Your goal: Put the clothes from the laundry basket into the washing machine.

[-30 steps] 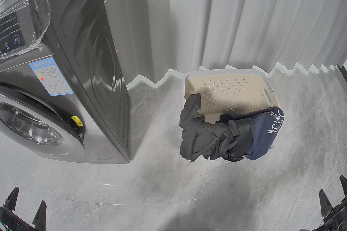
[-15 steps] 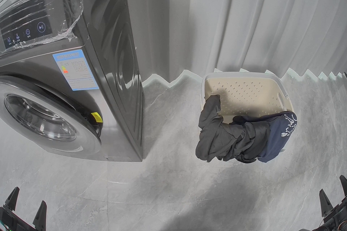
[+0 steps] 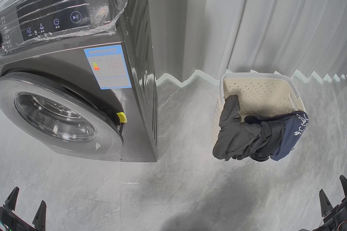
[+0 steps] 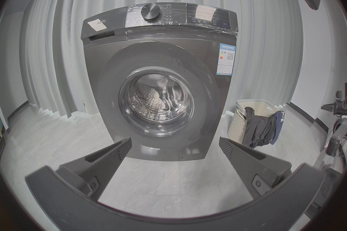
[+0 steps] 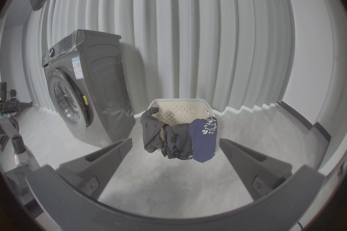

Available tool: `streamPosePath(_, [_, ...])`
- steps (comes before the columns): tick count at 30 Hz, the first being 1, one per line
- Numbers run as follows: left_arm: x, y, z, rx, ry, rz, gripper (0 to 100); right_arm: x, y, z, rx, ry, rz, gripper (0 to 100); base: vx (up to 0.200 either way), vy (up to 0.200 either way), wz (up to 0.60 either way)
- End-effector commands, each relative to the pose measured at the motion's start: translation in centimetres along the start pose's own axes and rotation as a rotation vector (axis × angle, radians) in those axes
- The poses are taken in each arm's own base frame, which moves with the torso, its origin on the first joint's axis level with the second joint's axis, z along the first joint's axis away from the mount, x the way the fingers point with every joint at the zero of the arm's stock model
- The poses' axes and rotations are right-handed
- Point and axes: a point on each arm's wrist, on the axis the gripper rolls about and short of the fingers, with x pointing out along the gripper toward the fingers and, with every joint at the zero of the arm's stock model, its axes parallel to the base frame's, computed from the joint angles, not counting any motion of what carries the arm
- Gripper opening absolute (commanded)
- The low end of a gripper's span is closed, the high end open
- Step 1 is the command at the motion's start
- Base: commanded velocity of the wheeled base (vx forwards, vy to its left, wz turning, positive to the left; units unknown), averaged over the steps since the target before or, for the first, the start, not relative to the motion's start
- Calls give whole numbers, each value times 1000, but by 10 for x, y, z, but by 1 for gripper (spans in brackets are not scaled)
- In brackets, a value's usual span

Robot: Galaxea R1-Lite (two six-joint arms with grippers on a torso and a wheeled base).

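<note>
A dark grey washing machine [image 3: 137, 62] stands on the left, and its round glass door [image 3: 54, 116] looks closed. To its right sits a cream laundry basket [image 3: 260, 76]. Dark grey clothes [image 3: 242, 134] and a navy garment [image 3: 292, 134] hang over the basket's front rim. My left gripper [image 3: 27, 203] is low at the near left, open and empty, facing the washing machine [image 4: 159, 98]. My right gripper [image 3: 333, 192] is low at the near right, also open and empty, facing the basket [image 5: 180, 107] and its clothes [image 5: 162, 134] from a distance.
White curtains [image 3: 253, 8] hang behind the machine and basket. Pale marble floor [image 3: 180, 177] stretches between me and both of them. Plastic film [image 3: 65, 18] covers the machine's control panel.
The head camera has turned left, so machine and basket sit further right in the picture. Basket and clothes lie as before. Both grippers have moved a short way at the same height, open.
</note>
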Motion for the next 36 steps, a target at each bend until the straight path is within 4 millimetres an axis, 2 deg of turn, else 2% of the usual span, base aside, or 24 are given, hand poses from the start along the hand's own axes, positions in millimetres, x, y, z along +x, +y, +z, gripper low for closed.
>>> streamPosePath(1, [0, 0, -5, 0, 1, 0, 100, 1, 0, -4, 0, 15, -1, 100, 0, 0, 0])
streamPosePath(5, [0, 0, -5, 0, 1, 0, 100, 1, 0, -4, 1, 15, 1, 100, 0, 0, 450])
streamPosePath(23, [0, 0, -5, 0, 1, 0, 100, 1, 0, -4, 1, 15, 1, 100, 0, 200, 0])
streamPosePath(32, [0, 0, -5, 0, 2, 0, 100, 1, 0, -4, 1, 15, 1, 100, 0, 0, 400])
streamPosePath(36, [0, 0, -5, 1, 1, 0, 100, 1, 0, -4, 1, 15, 1, 100, 0, 200, 0])
